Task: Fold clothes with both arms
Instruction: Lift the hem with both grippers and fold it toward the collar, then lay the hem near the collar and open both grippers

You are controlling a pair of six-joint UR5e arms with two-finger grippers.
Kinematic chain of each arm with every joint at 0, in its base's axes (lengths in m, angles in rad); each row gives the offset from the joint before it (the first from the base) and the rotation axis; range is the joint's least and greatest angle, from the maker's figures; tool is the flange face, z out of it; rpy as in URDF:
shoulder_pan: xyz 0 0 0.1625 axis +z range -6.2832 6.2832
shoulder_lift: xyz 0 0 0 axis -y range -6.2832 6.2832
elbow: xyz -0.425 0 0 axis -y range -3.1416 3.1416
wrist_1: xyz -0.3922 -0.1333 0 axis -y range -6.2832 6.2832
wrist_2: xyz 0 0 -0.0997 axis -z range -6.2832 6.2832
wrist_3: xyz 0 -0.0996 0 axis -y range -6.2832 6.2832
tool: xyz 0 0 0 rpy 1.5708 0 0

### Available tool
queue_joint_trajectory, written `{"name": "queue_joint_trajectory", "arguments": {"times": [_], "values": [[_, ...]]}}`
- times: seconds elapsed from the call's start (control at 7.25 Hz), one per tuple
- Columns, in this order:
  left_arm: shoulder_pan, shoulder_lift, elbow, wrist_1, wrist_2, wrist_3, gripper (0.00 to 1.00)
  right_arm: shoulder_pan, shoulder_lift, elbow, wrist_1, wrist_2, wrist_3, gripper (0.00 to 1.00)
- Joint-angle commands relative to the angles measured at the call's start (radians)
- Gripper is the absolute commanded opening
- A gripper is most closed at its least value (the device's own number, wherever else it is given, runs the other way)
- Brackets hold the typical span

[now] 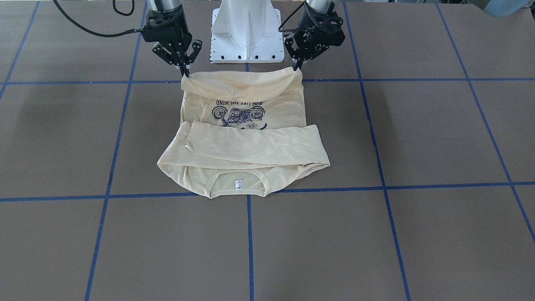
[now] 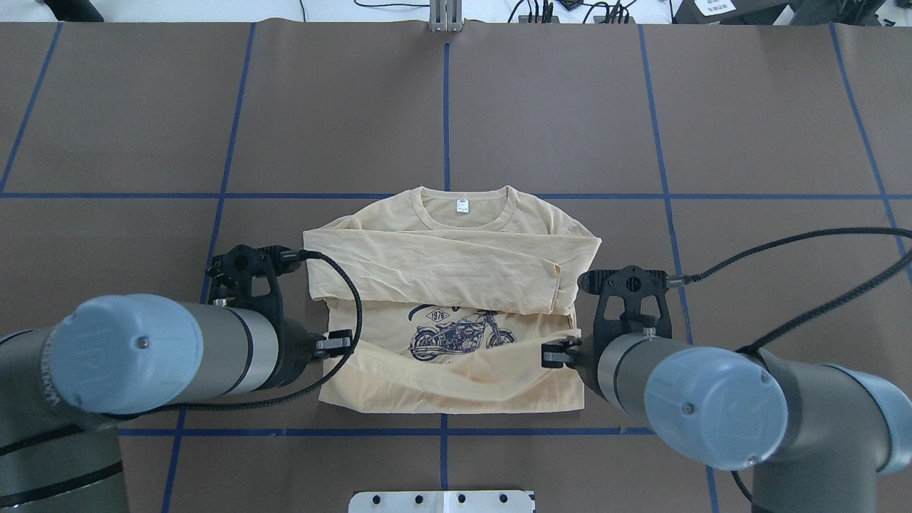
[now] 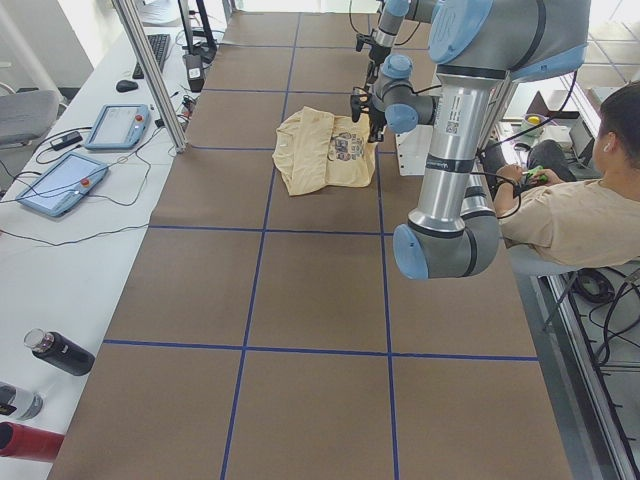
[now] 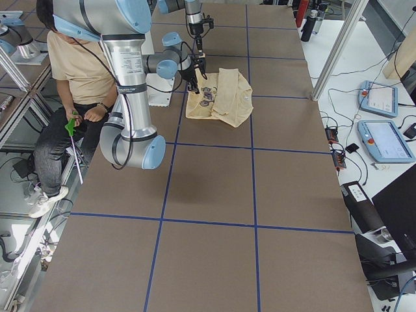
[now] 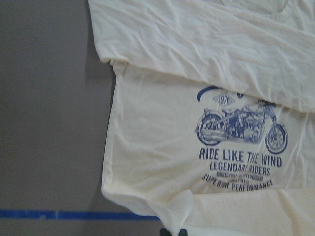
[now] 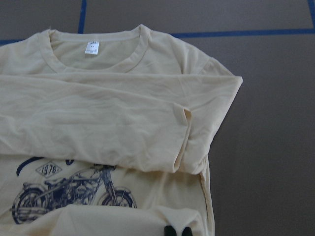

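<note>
Cream T-shirt point(image 1: 250, 144) on table point(image 1: 418, 138), left end effector point(image 1: 298, 67), right end effector point(image 1: 184, 72), each clamped on a lifted hem corner

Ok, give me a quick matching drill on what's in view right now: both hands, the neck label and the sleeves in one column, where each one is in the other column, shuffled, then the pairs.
Column one:
1. left hand
2. right hand
3. neck label
4. sleeves

Column two:
A. folded across the chest, over the top of the motorcycle print
B. pinching a corner of the T-shirt hem, on the overhead view's right
C. inside the collar, at the edge far from the robot
D. pinching the hem corner on the overhead view's left

Pairs: 1-D, 2-B, 3-C, 4-A.
</note>
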Motion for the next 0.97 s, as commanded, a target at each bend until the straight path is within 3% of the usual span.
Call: {"name": "queue_joint_trajectory", "arguments": {"times": [0.0, 0.14, 0.41, 0.83], "values": [[-0.109, -0.024, 0.05, -0.002, 0.009, 0.017, 0.0, 0.12, 0.052, -0.053, 0.003, 0.007, -0.047, 0.0], [-0.15, -0.04, 0.06, -0.005, 0.01, 0.017, 0.0, 0.15, 0.079, -0.069, 0.003, 0.008, -0.052, 0.0], [-0.167, -0.117, 0.181, -0.015, 0.085, 0.019, 0.0, 0.186, 0.142, -0.178, 0.003, 0.008, -0.049, 0.0], [-0.203, -0.129, 0.348, -0.176, 0.094, 0.066, 0.0, 0.217, 0.156, -0.254, 0.016, 0.008, -0.064, 0.0]]}}
